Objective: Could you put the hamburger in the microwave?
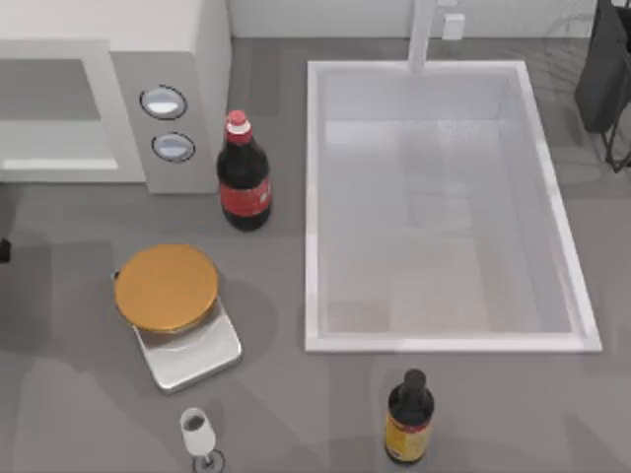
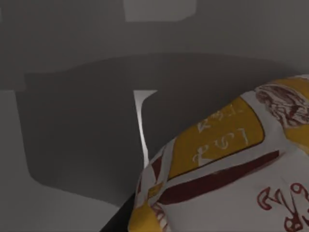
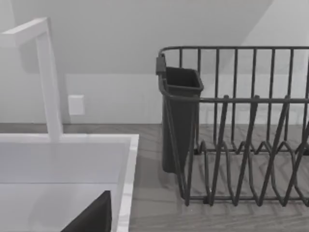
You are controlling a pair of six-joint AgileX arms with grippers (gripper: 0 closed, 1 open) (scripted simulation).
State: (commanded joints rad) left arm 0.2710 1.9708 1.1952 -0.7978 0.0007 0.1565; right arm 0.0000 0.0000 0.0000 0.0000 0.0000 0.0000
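The hamburger (image 2: 227,179) is white with yellow patches and dark red markings. Beside the white, grey-panelled microwave (image 1: 108,99), the cola bottle (image 1: 243,182) is dark with a red label and cap.

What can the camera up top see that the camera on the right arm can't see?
From above: the microwave with its two dials, the cola bottle, the orange disc on a silver base, a small glass and a dark bottle with a yellow label. From the right wrist: the dish rack's dark cup holder up close, and a small white wall plate. Both see the white sink, its tall white faucet and the grey counter.
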